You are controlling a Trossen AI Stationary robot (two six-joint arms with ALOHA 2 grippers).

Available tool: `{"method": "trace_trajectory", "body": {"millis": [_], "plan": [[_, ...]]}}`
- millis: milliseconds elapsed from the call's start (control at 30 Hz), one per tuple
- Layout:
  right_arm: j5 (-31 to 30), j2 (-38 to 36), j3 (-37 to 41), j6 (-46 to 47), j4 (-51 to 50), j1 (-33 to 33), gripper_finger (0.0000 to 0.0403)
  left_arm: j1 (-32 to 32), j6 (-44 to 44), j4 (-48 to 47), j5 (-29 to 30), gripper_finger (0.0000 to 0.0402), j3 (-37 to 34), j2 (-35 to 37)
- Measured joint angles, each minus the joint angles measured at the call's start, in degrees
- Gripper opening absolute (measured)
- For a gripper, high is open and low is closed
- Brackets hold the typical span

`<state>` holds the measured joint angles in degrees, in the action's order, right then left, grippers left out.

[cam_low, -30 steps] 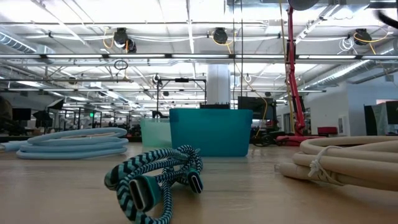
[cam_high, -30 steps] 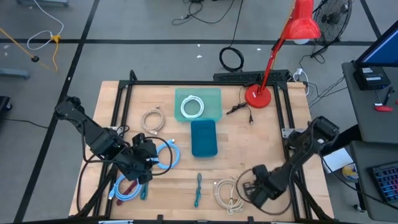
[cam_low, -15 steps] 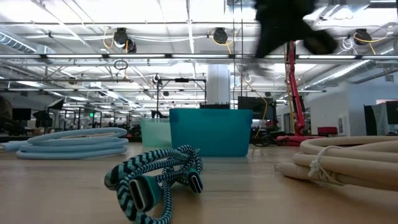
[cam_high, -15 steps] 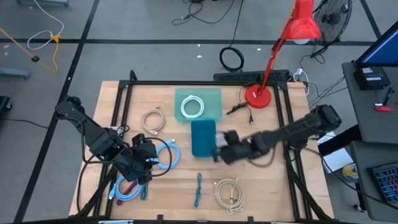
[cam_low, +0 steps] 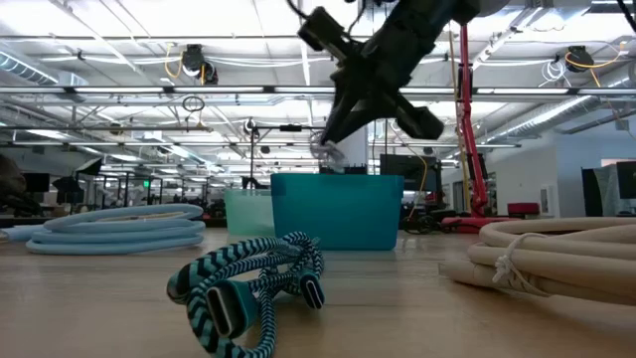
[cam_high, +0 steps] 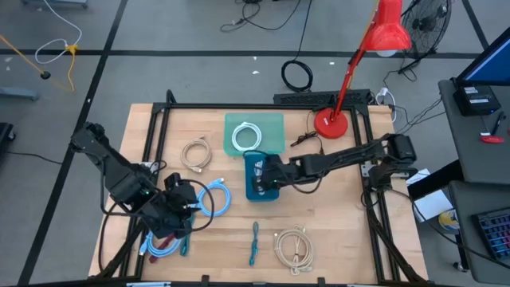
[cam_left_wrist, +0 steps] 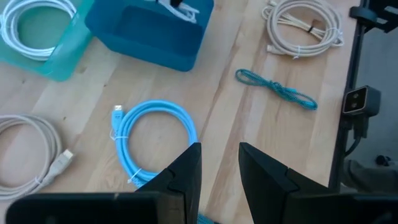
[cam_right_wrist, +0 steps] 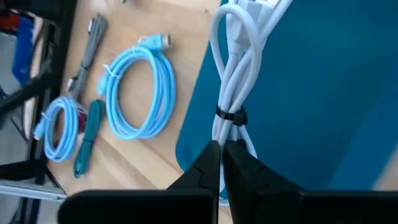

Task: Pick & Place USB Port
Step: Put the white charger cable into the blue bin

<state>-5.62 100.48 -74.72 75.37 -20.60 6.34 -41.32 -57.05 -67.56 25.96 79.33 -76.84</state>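
My right gripper (cam_high: 260,171) hangs over the dark blue bin (cam_high: 263,190) at the table's middle, shut on a white USB cable bundle (cam_right_wrist: 233,74) bound by a black tie. The low view shows that gripper (cam_low: 333,139) and the white bundle (cam_low: 328,151) above the bin's rim (cam_low: 338,179). My left gripper (cam_left_wrist: 219,165) is open with nothing between its fingers, up over the near left of the table (cam_high: 182,209), above a light-blue coiled cable (cam_left_wrist: 155,140) that lies flat on the wood. My right gripper pinches the white bundle between its two fingers, just behind the black tie (cam_right_wrist: 231,116), at the bundle's end. The fingers slant downward from the table's right side and lie along the bundle. The bundle sticks out past the fingertips, lifted clear above the blue bin.
A pale green bin (cam_high: 253,131) holding a white coil stands behind the blue bin. On the wood lie beige cables (cam_high: 195,154) (cam_high: 293,247), a teal braided cable (cam_high: 253,241) and a second light-blue cable (cam_high: 159,243). A red lamp (cam_high: 331,121) stands far right.
My right gripper has swept from the near right corner, beside the beige bundle, toward the table's middle and up, turning as it went, and now stands over the blue bin. The beige bundle has stayed in place.
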Motion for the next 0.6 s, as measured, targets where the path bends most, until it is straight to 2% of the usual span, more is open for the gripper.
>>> {"method": "trace_trajectory", "body": {"millis": [267, 467, 600], "plan": [[-0.29, 4.95, -9.56, -0.72, -18.64, 0.27, 0.0000, 0.02, -0.29, -0.20, 0.22, 0.0108, 0.00, 0.00], [-0.54, 5.35, -10.40, -1.13, -19.88, 0.29, 0.0001, -0.11, -0.50, -0.05, 0.64, 0.0108, 0.00, 0.00], [-0.62, 5.42, -10.29, -1.10, -21.43, 0.22, 0.0020, -0.88, -0.57, -0.04, 0.95, 0.0108, 0.00, 0.00]]}}
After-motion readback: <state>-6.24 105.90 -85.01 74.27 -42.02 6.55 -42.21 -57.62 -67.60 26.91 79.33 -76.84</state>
